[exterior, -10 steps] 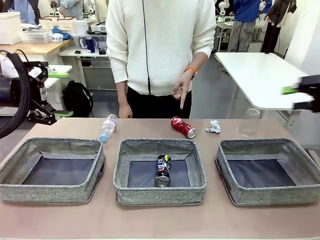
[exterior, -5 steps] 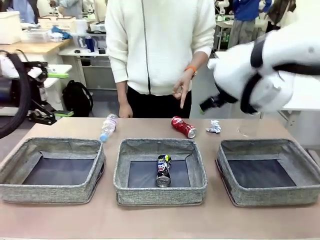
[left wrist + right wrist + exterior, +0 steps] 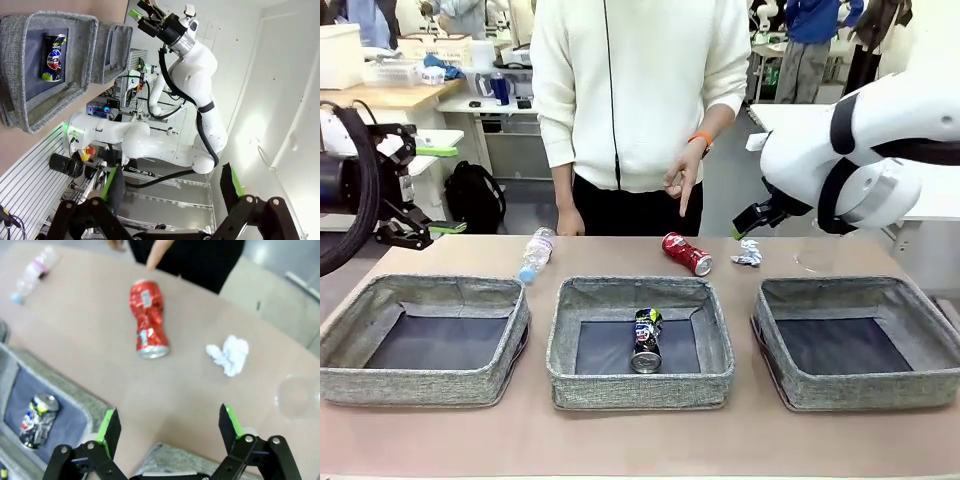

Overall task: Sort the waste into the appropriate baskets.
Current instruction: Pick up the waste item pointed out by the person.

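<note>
A crushed red can [image 3: 686, 254] [image 3: 148, 320] lies at the table's far side, and a person's hand [image 3: 682, 185] points down at it. To its right are a white paper wad [image 3: 748, 254] [image 3: 229, 354] and a clear cup [image 3: 817, 245] [image 3: 300, 397]. Far left lies a clear bottle [image 3: 535, 254] [image 3: 32, 270]. A dark can [image 3: 645, 340] [image 3: 54, 57] [image 3: 37, 420] lies in the middle basket [image 3: 640, 385], between the left basket [image 3: 420, 390] and right basket [image 3: 860, 392]. My right gripper [image 3: 752, 222] [image 3: 169, 427] hangs open over the table near the wad. My left gripper [image 3: 440, 190] [image 3: 171, 185] stands open off the table's left edge.
The person stands at the far edge behind the red can. A white table [image 3: 840, 150] is behind on the right, a black backpack [image 3: 475, 195] on the floor behind on the left. Bare tabletop lies in front of the baskets.
My right arm has swung in from the right edge to above the table's far side and come lower near the wad. The left arm and the waste have not moved.
</note>
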Controlling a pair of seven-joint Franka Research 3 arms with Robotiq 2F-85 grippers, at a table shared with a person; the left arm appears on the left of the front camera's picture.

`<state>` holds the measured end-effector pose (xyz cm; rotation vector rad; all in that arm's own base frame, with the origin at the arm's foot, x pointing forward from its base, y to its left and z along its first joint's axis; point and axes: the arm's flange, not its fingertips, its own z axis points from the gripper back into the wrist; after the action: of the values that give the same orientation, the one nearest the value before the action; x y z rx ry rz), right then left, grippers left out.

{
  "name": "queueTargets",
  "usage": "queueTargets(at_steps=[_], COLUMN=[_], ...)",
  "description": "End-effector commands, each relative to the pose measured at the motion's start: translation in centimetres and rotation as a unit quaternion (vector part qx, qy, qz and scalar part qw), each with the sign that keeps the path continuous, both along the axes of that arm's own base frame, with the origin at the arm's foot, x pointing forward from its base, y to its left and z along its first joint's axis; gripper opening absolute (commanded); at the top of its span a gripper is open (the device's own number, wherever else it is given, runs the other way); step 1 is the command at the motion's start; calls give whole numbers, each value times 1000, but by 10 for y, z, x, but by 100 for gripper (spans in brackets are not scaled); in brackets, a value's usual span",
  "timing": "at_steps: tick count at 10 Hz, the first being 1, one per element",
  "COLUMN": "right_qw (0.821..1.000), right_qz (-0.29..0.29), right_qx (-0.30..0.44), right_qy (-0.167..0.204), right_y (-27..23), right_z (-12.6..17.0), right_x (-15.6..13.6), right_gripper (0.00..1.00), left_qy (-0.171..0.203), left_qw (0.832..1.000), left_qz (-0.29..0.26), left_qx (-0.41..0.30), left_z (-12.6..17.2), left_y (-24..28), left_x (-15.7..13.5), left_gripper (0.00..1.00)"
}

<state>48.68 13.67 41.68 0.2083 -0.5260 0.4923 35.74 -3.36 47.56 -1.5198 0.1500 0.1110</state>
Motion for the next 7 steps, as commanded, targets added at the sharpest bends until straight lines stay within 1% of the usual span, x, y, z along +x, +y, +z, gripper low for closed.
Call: queueTargets(at_steps=[1,2,3,5,6,7], right_qw=[998,997,997,995,995,994], right_qz=[36,58,60,77,71,80], right_qx=[15,8,-6,-18,-26,-33], right_qy=[44,52,56,62,64,64], right_y=[17,30,44,66,72,79], right_z=[5,1,-9,-36,-45,-54], right_x=[39,49,65,92,98,103], right_gripper=[100,100,100,100,100,100], left_qy=[-1,-1,-1,-1,-1,-1], left_qw=[1000,1000,1000,1000,1000,1000], left_qz=[2,2,2,2,2,2], left_qx=[-11,-11,-11,-11,-11,-11], left_z=[3,3,3,3,3,3], left_y=[-1,-1,-1,-1,-1,-1], left_x=[-1,-1,-1,-1,-1,-1], left_gripper=[100,100,100,100,100,100])
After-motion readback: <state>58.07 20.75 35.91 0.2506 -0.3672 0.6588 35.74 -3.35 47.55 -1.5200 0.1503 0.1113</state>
